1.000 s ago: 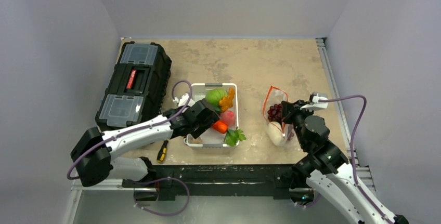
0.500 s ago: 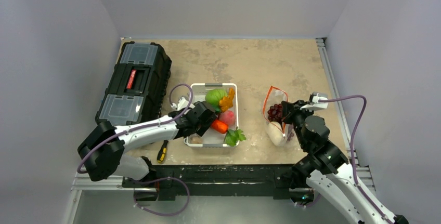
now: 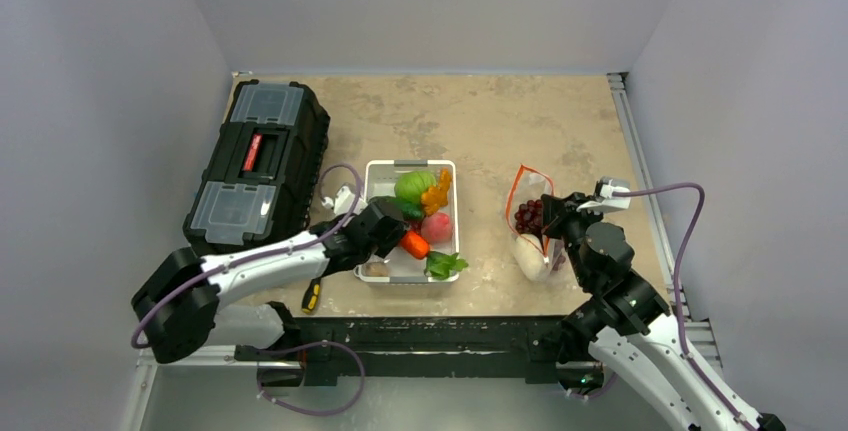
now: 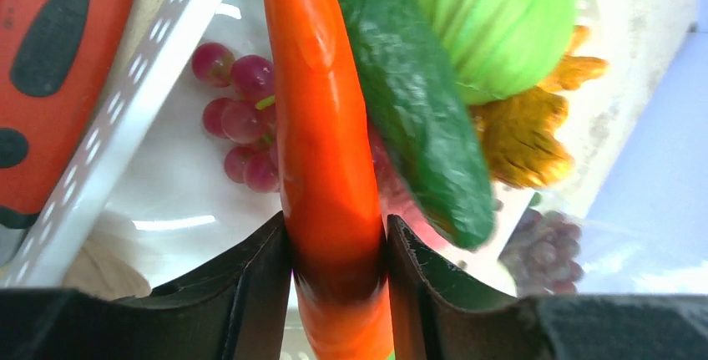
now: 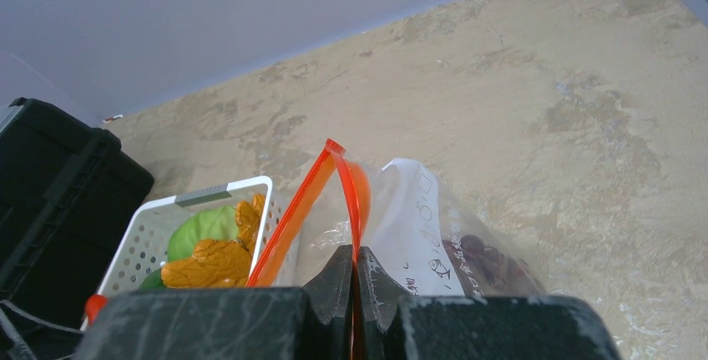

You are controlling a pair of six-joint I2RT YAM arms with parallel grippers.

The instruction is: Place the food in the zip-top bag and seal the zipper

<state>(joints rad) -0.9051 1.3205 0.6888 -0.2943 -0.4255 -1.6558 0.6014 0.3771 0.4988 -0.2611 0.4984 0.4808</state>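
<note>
The left gripper (image 4: 336,239) pinched the glossy, tapered carrot (image 4: 321,126), which might slip free on lifting, while the right gripper (image 5: 355,268) clamped the zip-top bag's (image 5: 417,210) zipper (image 5: 357,193).

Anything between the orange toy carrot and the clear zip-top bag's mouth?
Only the white plastic tray's right wall and the pink toy peach, on the bag side of the orange toy carrot. Above them nothing visible blocks the way to the clear zip-top bag, its mouth held open by the right end effector.
</note>
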